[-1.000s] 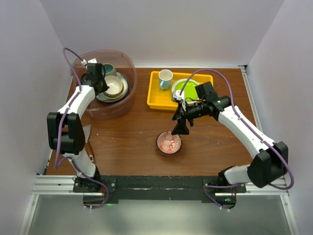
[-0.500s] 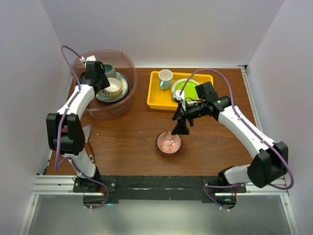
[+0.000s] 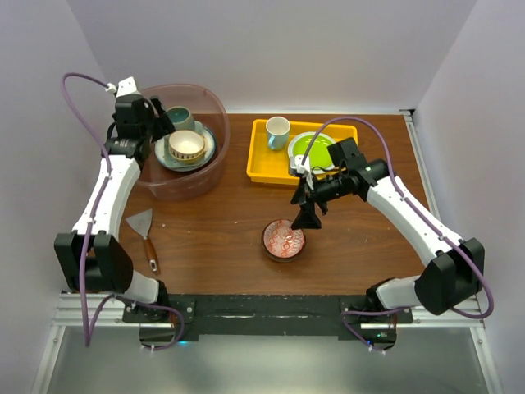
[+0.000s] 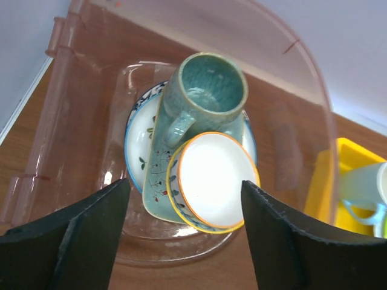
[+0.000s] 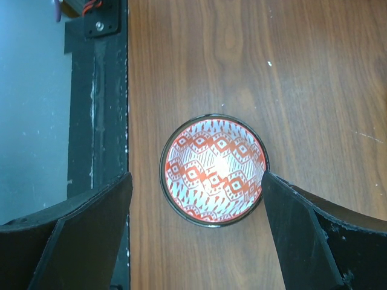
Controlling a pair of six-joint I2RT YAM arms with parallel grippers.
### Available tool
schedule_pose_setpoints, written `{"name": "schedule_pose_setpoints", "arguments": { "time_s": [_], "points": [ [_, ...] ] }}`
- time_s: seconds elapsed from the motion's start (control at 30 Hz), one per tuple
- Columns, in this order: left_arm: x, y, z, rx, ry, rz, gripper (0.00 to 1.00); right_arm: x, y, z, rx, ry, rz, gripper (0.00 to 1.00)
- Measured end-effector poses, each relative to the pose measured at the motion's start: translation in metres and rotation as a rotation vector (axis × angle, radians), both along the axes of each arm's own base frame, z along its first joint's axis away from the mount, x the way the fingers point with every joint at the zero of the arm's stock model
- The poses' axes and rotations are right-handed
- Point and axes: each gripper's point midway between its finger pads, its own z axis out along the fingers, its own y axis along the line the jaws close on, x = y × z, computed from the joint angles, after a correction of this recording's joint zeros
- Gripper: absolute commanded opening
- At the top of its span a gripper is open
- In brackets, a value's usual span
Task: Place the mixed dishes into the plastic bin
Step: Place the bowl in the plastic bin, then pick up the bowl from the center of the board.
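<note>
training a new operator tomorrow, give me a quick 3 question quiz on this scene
1. True or false: the red patterned bowl is already in the plastic bin.
2. Which tool hangs over that bowl, open? A) left tool B) right tool
3. Fill in: inside the bin, the orange-rimmed bowl lies right next to the teal ___.

Key: 1 false, it sits on the table; 2 B; 3 mug.
</note>
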Motion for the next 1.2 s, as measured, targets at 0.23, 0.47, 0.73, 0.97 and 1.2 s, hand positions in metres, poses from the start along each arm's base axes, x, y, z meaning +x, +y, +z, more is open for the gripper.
{"name": "schedule_pose_setpoints", "arguments": {
  "time_s": [0.23,0.47,0.73,0.97,1.2],
  "points": [
    [-0.033,-0.009,0.022,-0.036,-0.063,-0.066,0.92,-0.002,-0.006,0.003,-0.030,-0.053,0.044,0.92],
    [-0.065,-0.021,0.041,-0.070,-0.121,-0.142,0.97,-0.008,-0.011,0.001,-0.044,-0.081,0.091,0.92],
    [-0.099,-0.046,0.067,-0.123,-0.210,-0.265,1.00,-0.011,-0.014,0.000,-0.049,-0.132,0.152,0.94],
    [-0.126,-0.064,0.059,-0.170,-0.209,-0.359,1.00,-0.017,-0.013,-0.002,-0.049,-0.172,0.211,0.97],
    [-0.149,-0.078,0.068,-0.208,-0.250,-0.426,1.00,-0.025,-0.006,-0.003,-0.044,-0.200,0.271,0.98]
  ]
}}
